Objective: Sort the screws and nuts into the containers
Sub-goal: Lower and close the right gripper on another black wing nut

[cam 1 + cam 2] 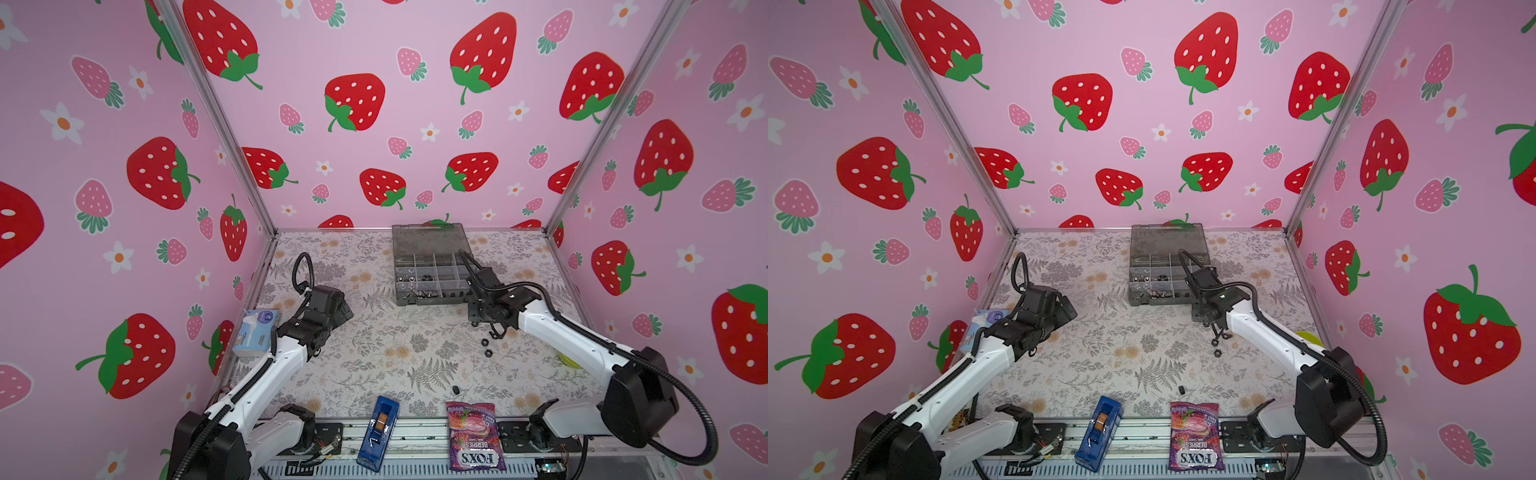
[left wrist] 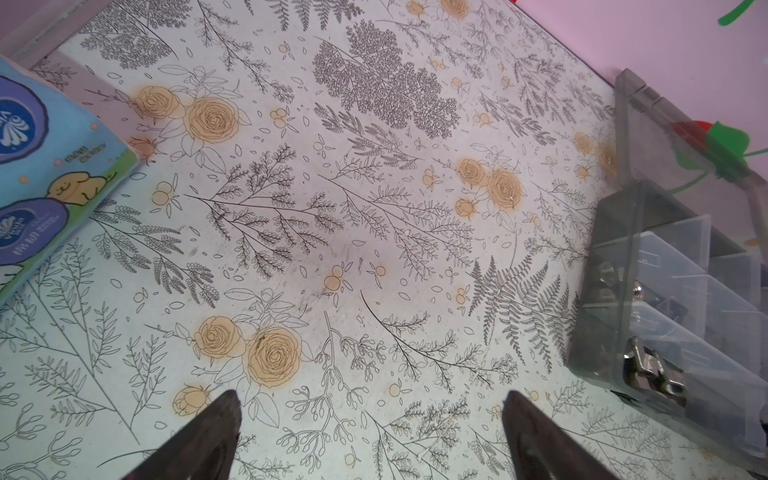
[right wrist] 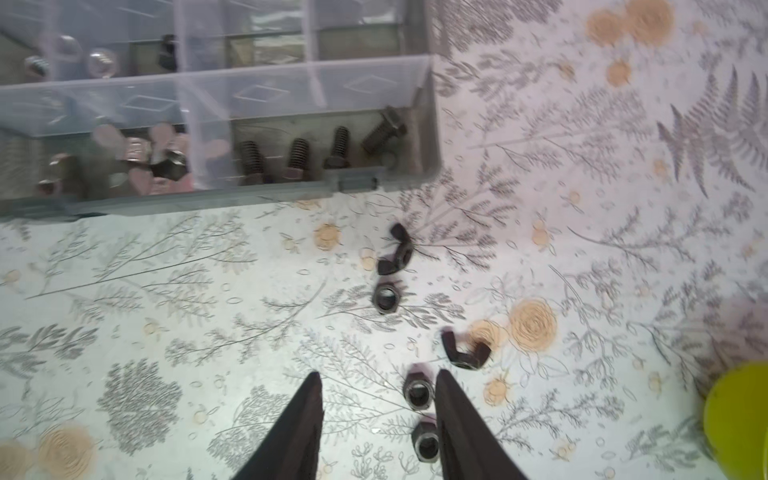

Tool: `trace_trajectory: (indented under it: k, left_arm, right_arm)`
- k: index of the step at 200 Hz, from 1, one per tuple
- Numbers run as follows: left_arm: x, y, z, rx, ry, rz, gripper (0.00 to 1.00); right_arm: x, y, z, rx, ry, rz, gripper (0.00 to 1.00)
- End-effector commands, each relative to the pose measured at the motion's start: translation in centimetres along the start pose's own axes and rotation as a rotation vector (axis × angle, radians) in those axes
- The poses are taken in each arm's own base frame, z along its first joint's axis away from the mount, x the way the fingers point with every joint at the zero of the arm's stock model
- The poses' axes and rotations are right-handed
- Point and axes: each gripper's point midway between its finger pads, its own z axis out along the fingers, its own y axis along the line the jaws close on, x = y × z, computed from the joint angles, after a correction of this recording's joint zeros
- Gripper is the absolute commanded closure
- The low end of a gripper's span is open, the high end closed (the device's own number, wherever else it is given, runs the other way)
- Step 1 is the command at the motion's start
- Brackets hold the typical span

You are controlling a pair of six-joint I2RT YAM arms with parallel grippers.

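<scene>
Right gripper hangs above the table with its jaws partly spread and nothing clamped, just off the near right corner of the organiser box, on the robot's side of it. The right arm stretches forward and slopes down toward that corner, wrist bent so the fingers aim at the table. The left arm is folded well off the box's left wall, and the left gripper is opened wide and empty.

Inside the box, the corner cell nearest the right gripper holds four black screws. The cell beside it holds silver winged nuts.

On the table just outside that corner lie two black winged nuts and three hex nuts. None of the hex nuts sits between the spread fingers; they lie well below them. A lone black piece lies much farther out from the box and is too small to name.

The step in hand looks like picking up a loose nut. The next move calls for centring on the black winged nut farther right, which lies close to its neighbours, then closing and carrying it to a nut cell, not the screw cell
</scene>
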Motion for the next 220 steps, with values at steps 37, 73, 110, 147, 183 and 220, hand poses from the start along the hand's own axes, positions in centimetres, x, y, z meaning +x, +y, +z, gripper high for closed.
trace_trajectory:
  k: [37,73,110,147,183,220]
  left_arm:
    - [-0.7,-0.4,-0.1,0.006,-0.010,0.002,0.01]
    - [-0.9,-0.8,0.1,0.009,-0.008,0.012,0.01]
    - [-0.3,-0.8,0.7,0.004,0.014,0.017,0.01]
    - [0.2,-0.6,0.9,0.002,0.029,0.012,0.01]
    - [-0.1,-0.8,0.8,0.009,0.018,0.007,0.01]
    - [0.0,-1.1,1.1,0.013,0.027,0.009,0.01]
  right_arm:
    - [4.0,-2.1,2.8,-0.092,0.069,0.287,0.49]
    - [5.1,-2.1,4.8,-0.105,0.085,0.355,0.43]
    - [5.9,-3.2,6.1,-0.082,0.094,0.408,0.42]
    - [6.1,-3.6,6.8,-0.074,0.097,0.436,0.42]
    - [6.4,-4.4,7.5,-0.041,0.099,0.435,0.42]
    - [6.5,-4.6,8.8,-0.011,0.121,0.407,0.42]
